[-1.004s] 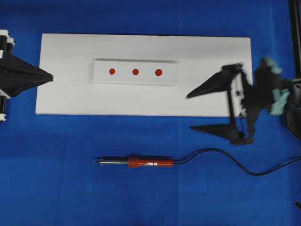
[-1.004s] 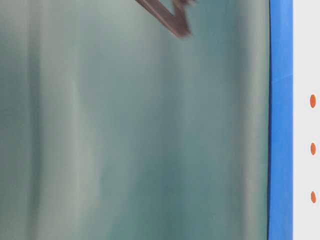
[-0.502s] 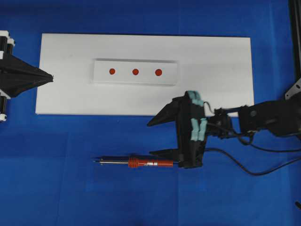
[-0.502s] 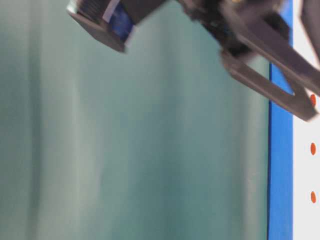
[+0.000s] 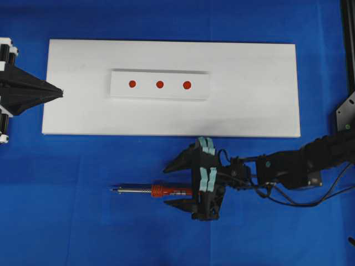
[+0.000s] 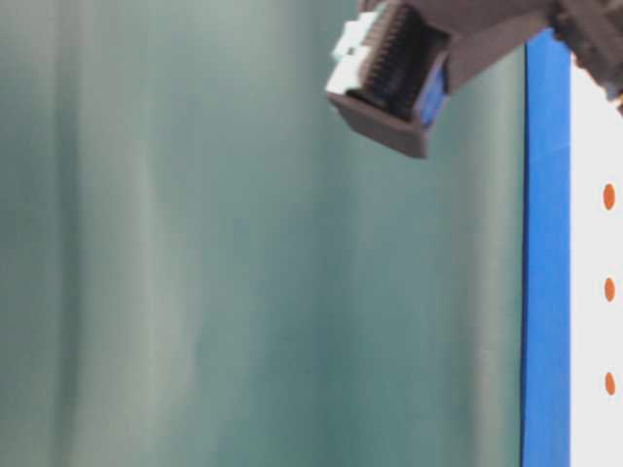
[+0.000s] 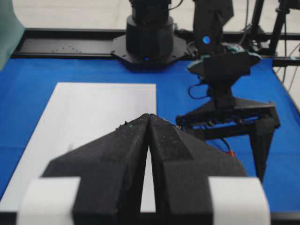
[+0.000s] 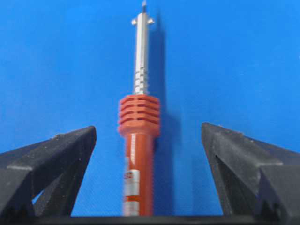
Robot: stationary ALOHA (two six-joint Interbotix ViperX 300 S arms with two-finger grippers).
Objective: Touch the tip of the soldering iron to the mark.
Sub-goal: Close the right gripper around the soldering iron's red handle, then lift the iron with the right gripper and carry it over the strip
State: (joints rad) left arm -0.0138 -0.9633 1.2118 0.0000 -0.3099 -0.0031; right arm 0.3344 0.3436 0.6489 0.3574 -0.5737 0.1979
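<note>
Near the front edge of the blue table cover (image 5: 66,221), the soldering iron (image 5: 166,191) is lying flat, tip leftward; the right gripper (image 5: 176,184) is straddling its red handle with jaws wide apart, holding nothing, probably preparing a grasp; the left gripper (image 5: 55,90) is resting closed and empty at the white board's (image 5: 255,111) left edge; the mark (image 5: 132,84) is sitting on the raised strip (image 5: 202,91), nearest that edge.

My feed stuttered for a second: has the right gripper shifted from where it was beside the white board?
Yes. The right gripper has travelled left and toward the camera-near edge, off the white board, and its open jaws now straddle the soldering iron.
</note>
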